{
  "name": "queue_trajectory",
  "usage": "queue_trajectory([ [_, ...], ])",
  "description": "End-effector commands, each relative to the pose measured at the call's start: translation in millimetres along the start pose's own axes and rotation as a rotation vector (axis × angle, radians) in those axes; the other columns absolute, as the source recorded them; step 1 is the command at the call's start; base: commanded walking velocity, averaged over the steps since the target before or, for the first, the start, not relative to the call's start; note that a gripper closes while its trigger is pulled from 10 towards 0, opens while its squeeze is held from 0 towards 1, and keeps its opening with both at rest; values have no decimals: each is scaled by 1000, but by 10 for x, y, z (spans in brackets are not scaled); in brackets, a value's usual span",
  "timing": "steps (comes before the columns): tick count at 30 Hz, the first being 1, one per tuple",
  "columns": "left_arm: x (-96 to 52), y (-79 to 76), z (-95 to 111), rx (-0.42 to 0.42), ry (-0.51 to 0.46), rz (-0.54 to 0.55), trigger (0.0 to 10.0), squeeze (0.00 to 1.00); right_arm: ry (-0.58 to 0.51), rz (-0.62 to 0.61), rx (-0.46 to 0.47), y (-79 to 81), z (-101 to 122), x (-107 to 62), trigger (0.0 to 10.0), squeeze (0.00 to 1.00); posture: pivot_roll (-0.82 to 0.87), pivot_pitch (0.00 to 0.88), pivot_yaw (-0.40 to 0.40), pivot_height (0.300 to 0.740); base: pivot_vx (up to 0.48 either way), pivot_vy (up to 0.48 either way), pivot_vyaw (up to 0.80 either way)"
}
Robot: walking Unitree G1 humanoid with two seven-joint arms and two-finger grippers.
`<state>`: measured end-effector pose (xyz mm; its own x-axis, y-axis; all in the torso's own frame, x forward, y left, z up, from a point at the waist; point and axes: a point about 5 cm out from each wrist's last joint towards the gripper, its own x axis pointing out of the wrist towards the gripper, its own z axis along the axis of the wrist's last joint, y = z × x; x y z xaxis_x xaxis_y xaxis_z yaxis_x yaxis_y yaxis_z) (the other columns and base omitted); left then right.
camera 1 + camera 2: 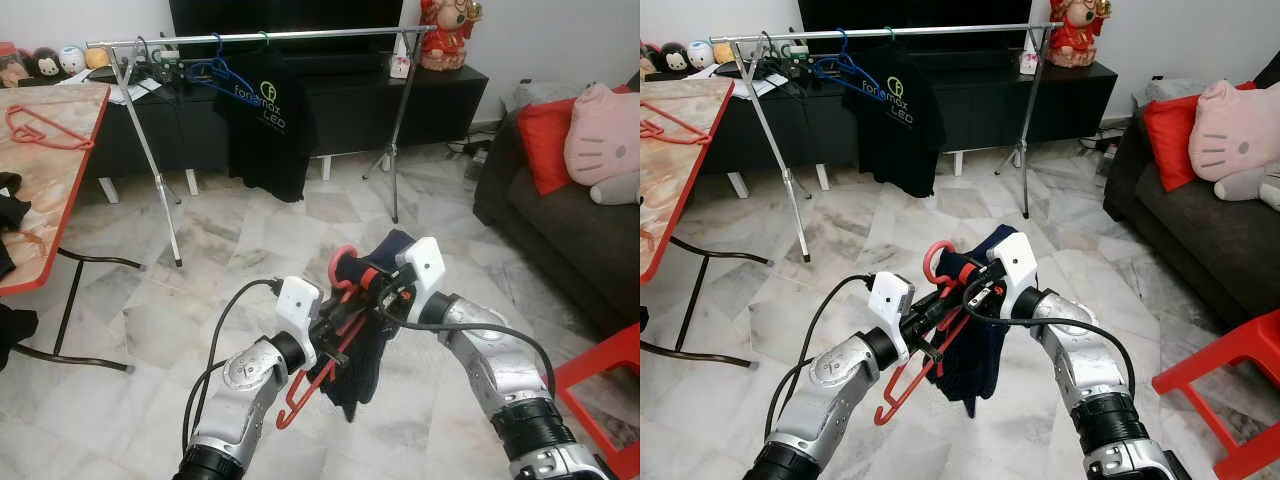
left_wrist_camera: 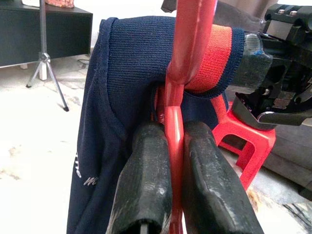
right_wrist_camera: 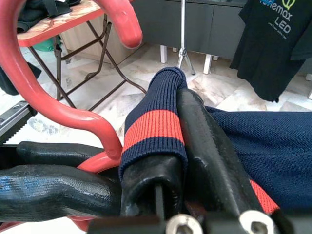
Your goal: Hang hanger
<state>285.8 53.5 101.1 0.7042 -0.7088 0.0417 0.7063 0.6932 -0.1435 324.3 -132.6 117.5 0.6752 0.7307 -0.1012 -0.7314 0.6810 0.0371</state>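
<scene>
Low in the frame, left gripper (image 1: pixel 335 335) fingers pinched the red hanger (image 1: pixel 318 375), right gripper (image 1: pixel 385 285) fingers clamped its navy garment (image 1: pixel 372 345); the rail (image 1: pixel 300 35) at upper centre stood well apart, hanging undone.

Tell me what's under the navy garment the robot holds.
Under the navy garment, the red hanger shows its hook and lower bar, pinched by the left pincer. The right pincer grips the collar. One of the hanger's shoulders sticks out bare.

Home living room: marble floor (image 1: pixel 250 250), sofa (image 1: pixel 570 230) with plush cushions, TV cabinet (image 1: pixel 350 100), clothes rack (image 1: pixel 260 38), folding table (image 1: pixel 50 150).
</scene>
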Motion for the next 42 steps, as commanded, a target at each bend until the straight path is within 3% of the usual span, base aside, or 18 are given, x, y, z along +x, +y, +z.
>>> queue_trajectory([
  [1,57,-67,108,30,-43,-49,10000,0,-10,16,-29,-23,94,-12,10000,0,-41,0,-62,740,0,0,0],
  [8,54,-72,179,51,-65,-59,10000,0,27,72,-41,-26,63,-142,10000,0,-38,0,-65,740,0,0,0],
  [11,56,-62,227,81,-69,-65,10000,0,79,48,-70,-115,-14,-275,10000,0,-36,0,-66,740,0,0,0],
  [19,27,-54,277,135,-31,-160,10000,0,70,52,-69,-219,43,-418,10000,0,-41,0,-57,740,0,0,0],
  [23,5,-52,279,143,-7,-201,10000,0,45,95,-52,-179,74,-419,10000,0,-39,0,-55,740,0,0,0],
  [31,26,-85,288,131,-8,-216,10000,0,26,318,-22,126,103,-372,10000,0,-39,0,-55,740,0,0,0],
  [38,52,-101,288,113,-22,-202,10000,0,36,389,-11,246,99,-372,10000,0,-44,0,-51,740,0,0,0],
  [42,77,-52,336,98,-65,-141,10000,0,68,353,-19,234,35,-374,10000,0,-45,0,-49,740,0,0,0],
])
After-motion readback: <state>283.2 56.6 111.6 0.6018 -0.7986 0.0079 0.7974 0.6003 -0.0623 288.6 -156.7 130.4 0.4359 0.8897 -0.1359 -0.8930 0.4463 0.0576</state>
